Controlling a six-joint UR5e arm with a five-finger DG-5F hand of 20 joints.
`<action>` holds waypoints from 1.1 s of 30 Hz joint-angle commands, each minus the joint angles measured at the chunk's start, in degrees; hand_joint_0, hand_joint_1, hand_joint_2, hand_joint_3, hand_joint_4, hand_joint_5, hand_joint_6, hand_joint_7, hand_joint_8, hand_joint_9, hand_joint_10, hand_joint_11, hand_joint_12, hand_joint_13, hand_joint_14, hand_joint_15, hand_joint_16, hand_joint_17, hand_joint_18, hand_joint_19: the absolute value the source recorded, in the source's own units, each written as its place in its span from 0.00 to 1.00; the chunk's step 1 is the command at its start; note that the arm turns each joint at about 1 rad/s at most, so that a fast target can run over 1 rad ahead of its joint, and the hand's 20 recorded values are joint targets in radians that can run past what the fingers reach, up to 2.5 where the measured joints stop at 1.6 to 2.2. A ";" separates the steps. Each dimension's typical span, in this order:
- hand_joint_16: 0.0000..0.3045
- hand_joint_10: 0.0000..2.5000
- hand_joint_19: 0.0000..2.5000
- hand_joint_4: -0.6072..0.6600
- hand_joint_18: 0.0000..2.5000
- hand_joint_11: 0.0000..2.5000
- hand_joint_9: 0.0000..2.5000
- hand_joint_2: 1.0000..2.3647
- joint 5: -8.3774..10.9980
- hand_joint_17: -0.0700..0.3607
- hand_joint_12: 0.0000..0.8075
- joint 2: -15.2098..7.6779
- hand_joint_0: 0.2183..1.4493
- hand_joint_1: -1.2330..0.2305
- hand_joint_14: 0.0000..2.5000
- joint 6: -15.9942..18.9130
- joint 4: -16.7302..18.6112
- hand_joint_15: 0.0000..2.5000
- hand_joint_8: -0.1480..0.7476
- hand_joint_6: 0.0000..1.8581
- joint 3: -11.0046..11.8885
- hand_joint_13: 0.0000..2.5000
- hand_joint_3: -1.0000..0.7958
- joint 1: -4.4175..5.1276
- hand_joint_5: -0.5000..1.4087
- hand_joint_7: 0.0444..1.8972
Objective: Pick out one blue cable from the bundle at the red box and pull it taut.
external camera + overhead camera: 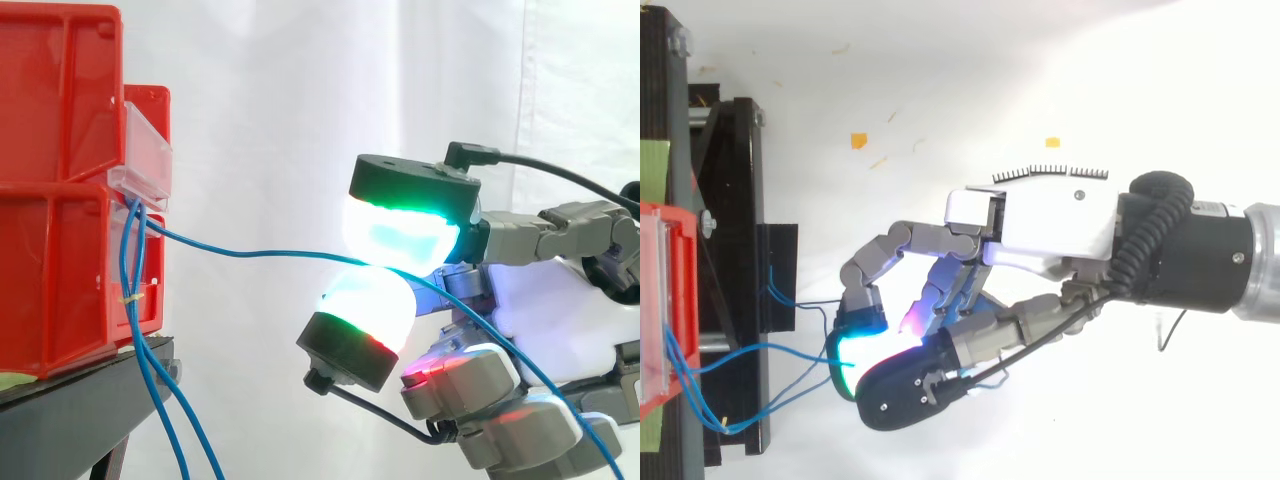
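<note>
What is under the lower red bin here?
A black stand, with a strip of green showing at the base of the red bin. Blue cables hang past the stand's edge. Its top beneath the bin is covered.

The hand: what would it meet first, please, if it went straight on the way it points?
Probably the loose blue cables hanging before the lower red bin, then the bin's front; the hand, pinching one blue cable, looks roughly level with it.
</note>
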 commanded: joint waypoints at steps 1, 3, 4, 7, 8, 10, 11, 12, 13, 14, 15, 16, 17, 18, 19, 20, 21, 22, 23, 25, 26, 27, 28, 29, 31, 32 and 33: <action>0.10 0.01 0.63 0.23 0.52 0.57 0.46 0.02 0.09 0.32 0.36 0.00 0.39 0.28 0.01 -0.02 1.13 0.49 0.44 0.50 -0.36 0.56 0.54 0.08 0.19 0.64; 0.10 0.01 0.63 0.23 0.53 0.59 0.47 0.02 0.09 0.32 0.35 0.00 0.39 0.28 0.00 -0.02 1.40 0.51 0.44 0.50 -0.36 0.57 0.54 -0.01 0.19 0.64; 0.10 0.00 0.63 0.23 0.53 0.61 0.48 0.02 0.09 0.32 0.35 0.00 0.39 0.28 0.00 -0.02 1.48 0.51 0.43 0.50 -0.36 0.58 0.54 0.08 0.19 0.64; 0.10 0.00 0.64 0.23 0.53 0.67 0.51 0.02 0.09 0.32 0.35 0.00 0.39 0.28 0.00 -0.02 1.48 0.53 0.42 0.50 -0.36 0.58 0.54 0.08 0.19 0.64; 0.10 0.00 0.63 0.23 0.53 0.67 0.51 0.02 0.00 0.32 0.35 0.00 0.39 0.28 0.00 -0.02 1.48 0.53 0.42 0.50 -0.36 0.58 0.54 -0.01 0.19 0.64; 0.10 0.00 0.63 0.23 0.53 0.69 0.52 0.02 0.00 0.32 0.35 0.00 0.39 0.28 0.00 -0.02 1.48 0.54 0.41 0.50 -0.36 0.58 0.54 0.08 0.19 0.64; 0.10 0.00 0.64 0.23 0.53 0.69 0.53 0.02 0.00 0.32 0.35 0.00 0.39 0.28 0.00 -0.02 1.48 0.54 0.41 0.50 -0.36 0.58 0.54 0.08 0.19 0.64; 0.10 0.03 0.64 0.23 0.53 0.70 0.53 0.02 0.00 0.32 0.35 0.00 0.39 0.28 0.00 -0.02 1.48 0.56 0.40 0.50 -0.45 0.58 0.54 0.08 0.19 0.64; 0.10 0.07 0.64 0.23 0.53 0.69 0.52 0.02 0.09 0.32 0.35 0.00 0.39 0.28 0.00 -0.02 1.48 0.57 0.40 0.50 -0.36 0.59 0.54 0.08 0.19 0.64; 0.10 0.09 0.64 0.24 0.53 0.68 0.52 0.02 0.09 0.32 0.34 0.00 0.39 0.28 0.00 -0.02 1.48 0.58 0.40 0.50 -0.36 0.59 0.54 0.08 0.19 0.64; 0.10 0.13 0.64 0.24 0.54 0.67 0.52 0.02 0.09 0.33 0.35 0.00 0.39 0.28 0.00 -0.02 1.48 0.59 0.39 0.50 -0.36 0.59 0.54 0.08 0.19 0.64; 0.10 0.16 0.64 0.24 0.54 0.66 0.52 0.02 0.09 0.33 0.33 0.00 0.39 0.28 0.00 -0.10 1.48 0.61 0.40 0.50 -0.36 0.60 0.54 -0.01 0.19 0.64; 0.10 0.17 0.64 0.24 0.54 0.66 0.52 0.02 0.09 0.32 0.33 0.00 0.39 0.28 0.00 -0.10 1.48 0.61 0.40 0.50 -0.36 0.60 0.54 0.08 0.19 0.64; 0.10 0.16 0.63 0.24 0.54 0.66 0.52 0.02 0.09 0.33 0.34 0.00 0.39 0.28 0.00 -0.10 1.48 0.61 0.39 0.50 -0.36 0.60 0.54 -0.01 0.19 0.64; 0.10 0.00 0.62 0.24 0.53 0.70 0.54 0.02 0.09 0.33 0.34 0.00 0.39 0.28 0.00 -0.10 1.48 0.59 0.41 0.50 -0.36 0.59 0.54 -0.01 0.19 0.63; 0.11 0.00 0.60 0.24 0.53 0.62 0.51 0.02 0.09 0.33 0.36 0.00 0.39 0.28 0.00 -0.10 1.48 0.55 0.43 0.50 -0.36 0.57 0.54 0.08 0.19 0.63; 0.10 0.01 0.58 0.24 0.52 0.57 0.48 0.02 0.09 0.33 0.36 0.00 0.39 0.28 0.01 -0.10 1.48 0.52 0.45 0.50 -0.36 0.56 0.54 0.08 0.19 0.64; 0.10 0.01 0.56 0.24 0.52 0.55 0.48 0.02 0.09 0.33 0.36 0.00 0.39 0.28 0.01 -0.10 1.48 0.49 0.46 0.50 -0.45 0.56 0.54 -0.01 0.19 0.64; 0.10 0.01 0.53 0.24 0.52 0.52 0.47 0.02 0.09 0.33 0.37 0.00 0.39 0.28 0.01 -0.10 1.48 0.42 0.47 0.50 -0.36 0.54 0.54 0.08 0.19 0.64; 0.10 0.01 0.44 0.25 0.50 0.40 0.45 0.02 0.09 0.32 0.32 0.00 0.39 0.28 0.01 -0.10 1.48 0.19 0.51 0.50 -0.36 0.47 0.53 0.08 0.19 0.63; 0.09 0.01 0.43 0.25 0.50 0.39 0.45 0.02 0.09 0.31 0.30 0.00 0.39 0.28 0.01 -0.10 1.48 0.17 0.52 0.50 -0.36 0.47 0.53 0.08 0.19 0.63; 0.08 0.01 0.40 0.26 0.49 0.37 0.45 0.02 0.09 0.29 0.28 0.00 0.39 0.28 0.01 -0.10 1.48 0.15 0.53 0.50 -0.36 0.46 0.53 0.08 0.19 0.63; 0.08 0.01 0.38 0.27 0.49 0.36 0.45 0.02 0.09 0.29 0.28 0.00 0.39 0.28 0.01 -0.10 1.48 0.14 0.52 0.50 -0.36 0.46 0.53 0.08 0.19 0.63; 0.08 0.01 0.38 0.27 0.48 0.36 0.47 0.02 0.09 0.30 0.27 0.00 0.39 0.28 0.01 -0.10 1.48 0.14 0.53 0.50 -0.36 0.45 0.53 0.08 0.19 0.64; 0.10 0.01 0.37 0.27 0.47 0.38 0.52 0.02 0.00 0.32 0.30 0.00 0.39 0.29 0.01 -0.10 1.48 0.15 0.53 0.50 -0.36 0.44 0.53 0.08 0.19 0.64; 0.10 0.01 0.37 0.26 0.46 0.38 0.53 0.02 0.00 0.33 0.31 0.09 0.39 0.29 0.01 -0.10 1.48 0.15 0.53 0.50 -0.36 0.43 0.53 0.08 0.19 0.64; 0.11 0.01 0.37 0.26 0.45 0.39 0.56 0.02 0.00 0.34 0.32 0.00 0.39 0.29 0.01 -0.10 1.48 0.15 0.53 0.50 -0.36 0.42 0.53 0.08 0.19 0.64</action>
